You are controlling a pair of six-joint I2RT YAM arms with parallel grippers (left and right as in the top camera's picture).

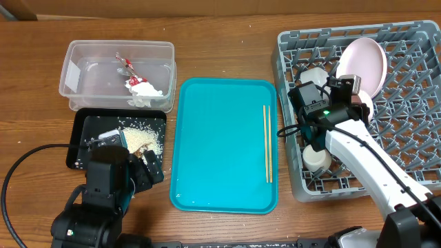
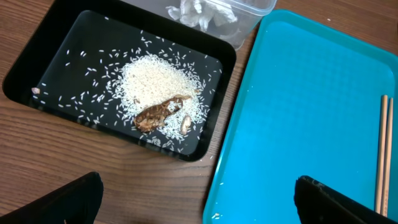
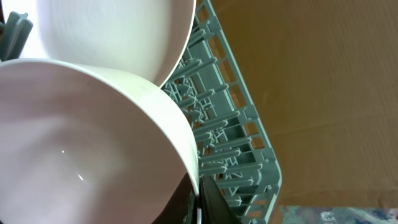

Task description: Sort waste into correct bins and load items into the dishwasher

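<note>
The clear tub (image 1: 69, 69) holds the red wrapper (image 1: 127, 65) and the white napkin (image 1: 145, 93). The black tray (image 1: 76, 138) holds rice (image 2: 149, 78) and brown scraps (image 2: 158, 113). Two chopsticks (image 1: 267, 143) lie on the right side of the teal tray (image 1: 220, 145). My left gripper (image 2: 198, 205) is open and empty, well above the black tray. My right gripper (image 3: 199, 199) is inside the grey rack (image 1: 413, 83), shut on the rim of a white bowl (image 3: 81, 143) next to the pink plate (image 1: 364, 62).
A small white cup (image 1: 317, 160) and another white bowl (image 1: 313, 74) sit in the left side of the rack. The rack's upright pegs (image 3: 230, 137) stand close beside the held bowl. A black cable (image 1: 21, 172) loops through the air at the left.
</note>
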